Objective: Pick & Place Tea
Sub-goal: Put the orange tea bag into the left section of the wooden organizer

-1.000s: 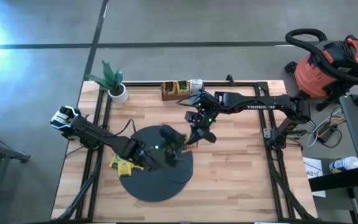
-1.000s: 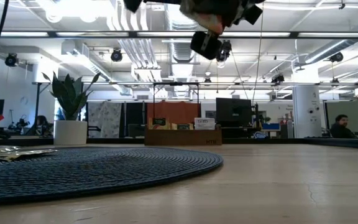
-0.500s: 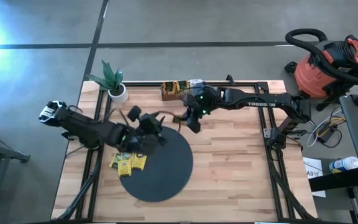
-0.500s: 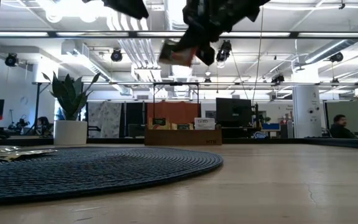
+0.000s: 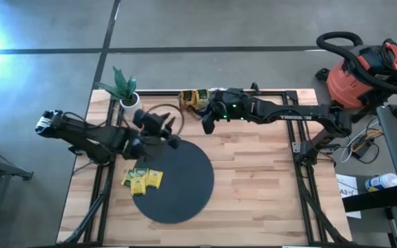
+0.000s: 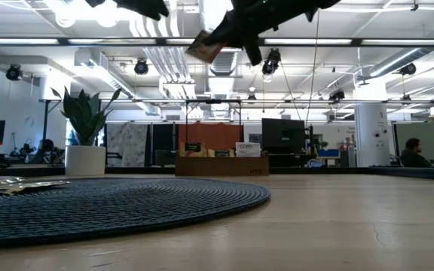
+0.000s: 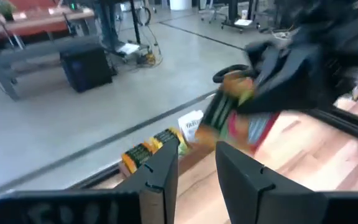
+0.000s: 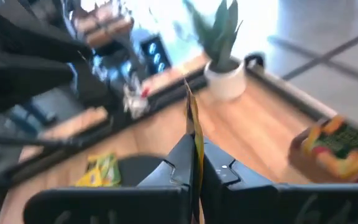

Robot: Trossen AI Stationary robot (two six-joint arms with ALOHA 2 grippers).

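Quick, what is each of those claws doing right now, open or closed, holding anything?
Left gripper: open, holding nothing, above the table near the black mat.
Right gripper: shut on a tea packet, near the wooden tray.

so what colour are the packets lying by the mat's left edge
Yellow with green print, best seen in the high view: tea packets at the black mat's edge.

The right tool [image 7: 247,118] and its packet [image 7: 253,127] show blurred.

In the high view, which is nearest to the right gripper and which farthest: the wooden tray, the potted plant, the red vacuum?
From the right gripper:
1. Wooden tray, just beside it at the table's back edge.
2. Potted plant, at the back left corner.
3. Red vacuum, off the table, far right.
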